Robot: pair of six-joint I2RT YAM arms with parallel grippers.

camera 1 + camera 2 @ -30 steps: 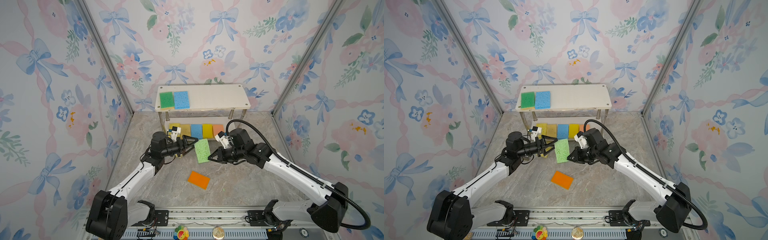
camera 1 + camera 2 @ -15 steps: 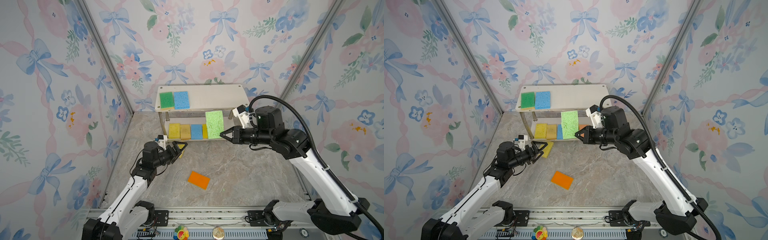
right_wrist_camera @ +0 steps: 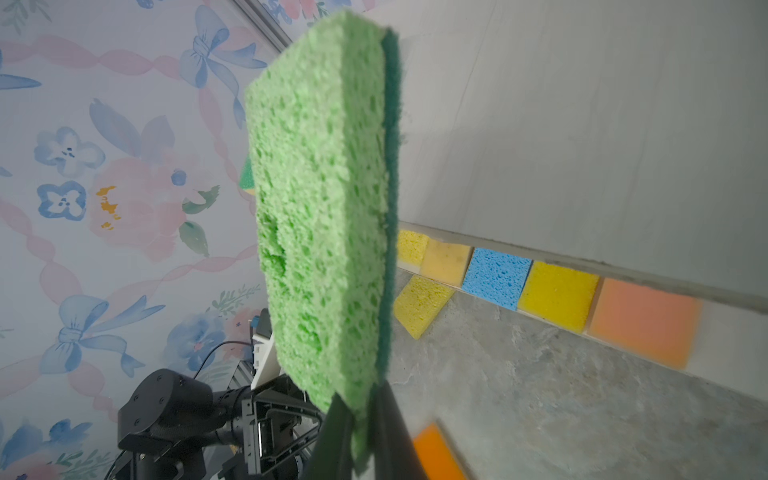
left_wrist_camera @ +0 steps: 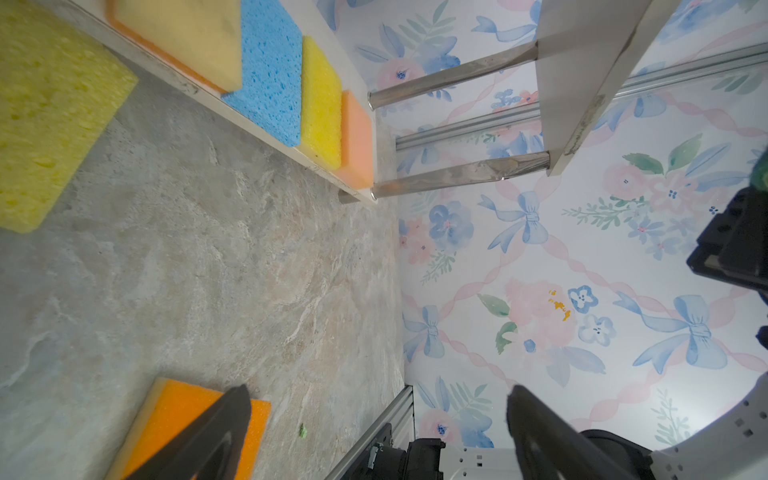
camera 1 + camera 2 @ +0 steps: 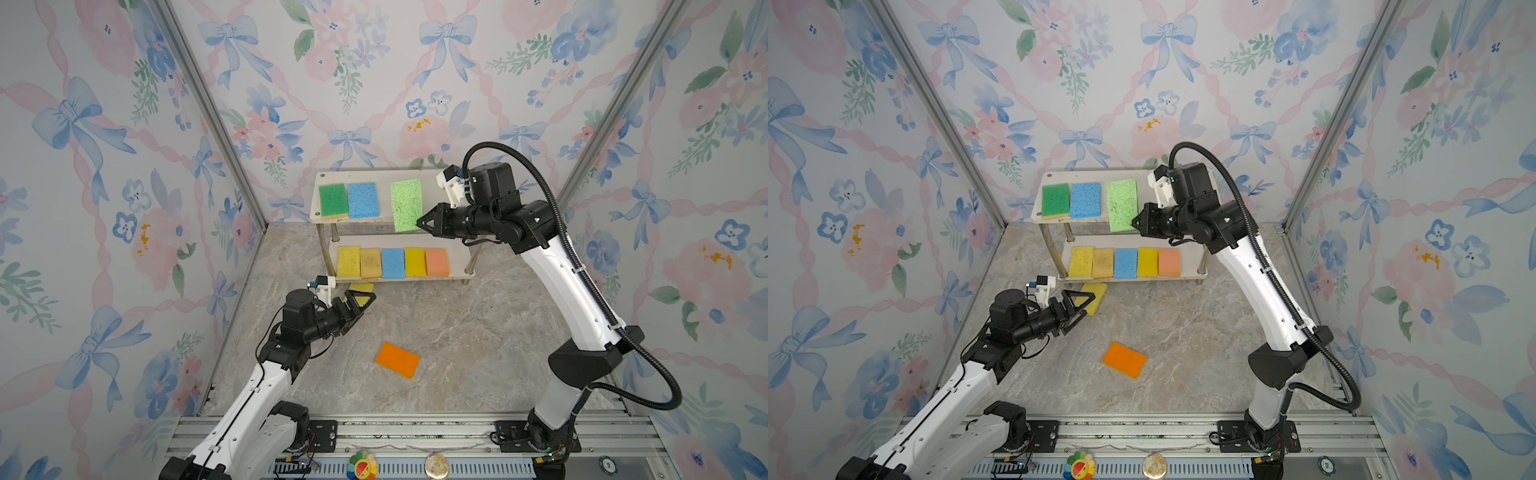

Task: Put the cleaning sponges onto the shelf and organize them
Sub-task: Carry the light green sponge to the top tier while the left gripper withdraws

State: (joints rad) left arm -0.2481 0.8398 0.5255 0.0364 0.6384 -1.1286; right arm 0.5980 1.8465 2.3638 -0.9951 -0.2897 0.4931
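Nearest me, an orange sponge (image 5: 397, 360) lies flat on the tabletop (image 5: 478, 332). At its 11 o'clock my left gripper (image 5: 365, 300) hangs with jaws spread wide and empty, over a loose yellow sponge (image 5: 360, 287). That sponge lies just off the lower board of the shelf (image 5: 457, 266). The board carries a row of five sponges (image 5: 392, 262). Farther back, my right gripper (image 5: 420, 222) pinches the light green sponge (image 5: 406, 203) by its near edge. It hangs over the top board, at 3 o'clock of the blue sponge (image 5: 363, 200) and dark green sponge (image 5: 333, 200). I can't tell whether it touches the board.
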